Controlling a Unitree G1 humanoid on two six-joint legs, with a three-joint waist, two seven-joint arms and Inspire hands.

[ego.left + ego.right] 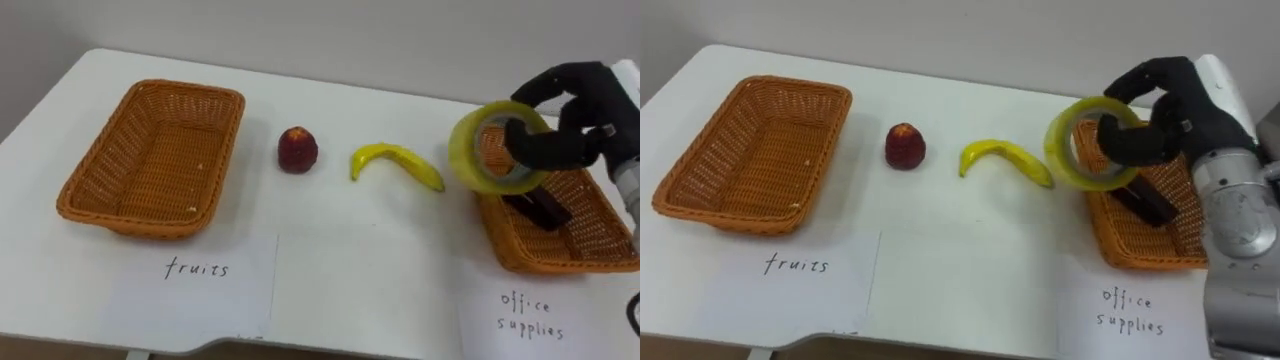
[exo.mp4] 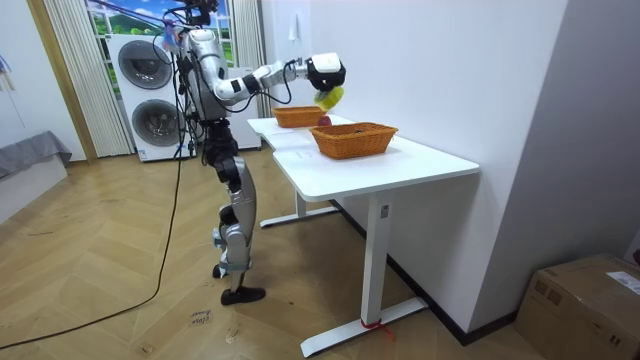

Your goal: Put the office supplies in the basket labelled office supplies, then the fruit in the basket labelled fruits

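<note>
My right hand (image 1: 570, 115) (image 1: 1165, 110) is shut on a yellow tape roll (image 1: 478, 150) (image 1: 1072, 150), holding it in the air over the left rim of the office supplies basket (image 1: 590, 250) (image 1: 1120, 250). A dark flat object (image 1: 540, 210) (image 1: 1145, 205) lies inside that basket. A red apple (image 1: 297, 149) (image 1: 904, 145) and a yellow banana (image 1: 395, 164) (image 1: 1005, 160) lie on the white table between the baskets. The fruits basket (image 1: 150, 155) (image 1: 750, 150) stands empty on the left. In the room view the raised right hand (image 2: 325, 72) holds the tape roll (image 2: 329, 97) above the table.
Paper labels lie at the table's front edge: "fruits" (image 1: 197, 268) before the left basket and "office supplies" (image 1: 530, 315) before the right one. In the room view the robot stands at the long side of the white desk (image 2: 420, 165), with washing machines (image 2: 150, 95) behind it.
</note>
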